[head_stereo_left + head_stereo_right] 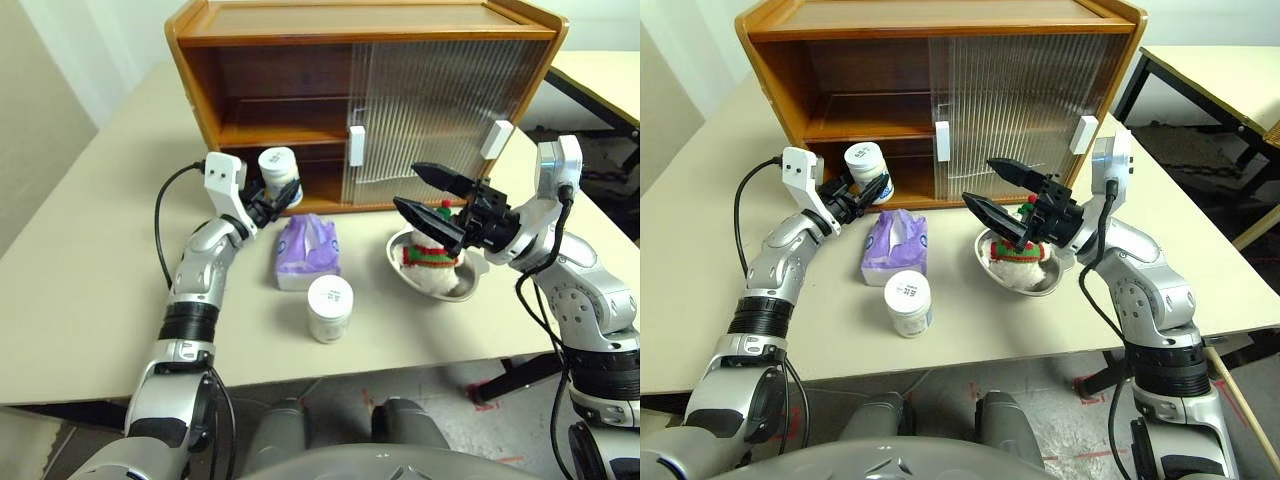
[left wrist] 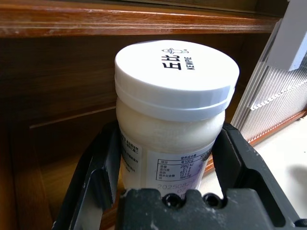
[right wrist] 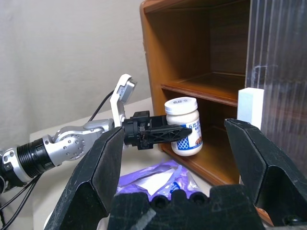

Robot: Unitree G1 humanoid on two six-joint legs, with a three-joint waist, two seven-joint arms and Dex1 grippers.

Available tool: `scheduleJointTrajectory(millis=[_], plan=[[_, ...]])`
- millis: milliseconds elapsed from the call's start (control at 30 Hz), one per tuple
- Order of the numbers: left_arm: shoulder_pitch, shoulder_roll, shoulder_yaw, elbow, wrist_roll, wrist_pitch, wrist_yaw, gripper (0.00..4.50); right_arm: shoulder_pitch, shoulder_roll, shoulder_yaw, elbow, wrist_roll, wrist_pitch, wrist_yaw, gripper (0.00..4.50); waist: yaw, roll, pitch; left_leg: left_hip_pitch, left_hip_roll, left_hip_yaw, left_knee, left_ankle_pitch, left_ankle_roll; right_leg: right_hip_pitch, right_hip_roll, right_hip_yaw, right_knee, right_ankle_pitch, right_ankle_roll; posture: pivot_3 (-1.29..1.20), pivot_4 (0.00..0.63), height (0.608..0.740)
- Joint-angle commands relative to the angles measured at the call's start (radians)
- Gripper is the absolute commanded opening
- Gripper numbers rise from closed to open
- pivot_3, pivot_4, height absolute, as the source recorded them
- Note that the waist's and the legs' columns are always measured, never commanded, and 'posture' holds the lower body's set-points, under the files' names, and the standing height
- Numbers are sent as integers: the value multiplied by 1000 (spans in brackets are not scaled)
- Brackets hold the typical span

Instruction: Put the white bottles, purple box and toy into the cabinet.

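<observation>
Nearest, a white bottle [image 1: 330, 308] stands upright on the table [image 1: 90, 290], well short of both claws; it looks a stiff, smooth jar, best pinched around the body under the wide lid. Beyond it the purple box [image 1: 308, 250] lies just beside the left gripper [image 1: 283, 196]: soft and crinkly, likely to squash, so take it across the firmer base. Left gripper is clamped on the second white bottle [image 2: 175, 108], fingers either side of its body, at the cabinet's [image 1: 270, 60] open lower bay. The right gripper [image 1: 428, 195] hangs spread wide, empty, directly over the toy [image 1: 432, 258] in the steel bowl [image 1: 400, 270]: light, fluffy, grab the middle.
</observation>
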Motion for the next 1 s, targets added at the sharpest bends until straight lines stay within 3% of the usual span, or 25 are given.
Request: scheduleJointTrajectory(millis=[33,733,1000], plan=[[-15,-7,-1,42,28,-39,29,3061,6,-5,-21,-15,4,-11,-3,4500,-2,0,0,0,0,0,0,0,0,0,0,0,0,0,0,-10,0,740],[-207,-116,26,365,100,-190,275,3061,10,-10,-21,-23,9,-5,-7,4500,5,0,0,-1,-2,0,0,0,0,0,0,1,-1,1,2,-17,0,740],[-288,-135,21,535,136,-260,291,3061,12,-9,-19,-25,9,-4,-10,4500,6,-1,1,-2,-4,0,0,0,0,0,0,1,-2,1,3,-23,0,740]])
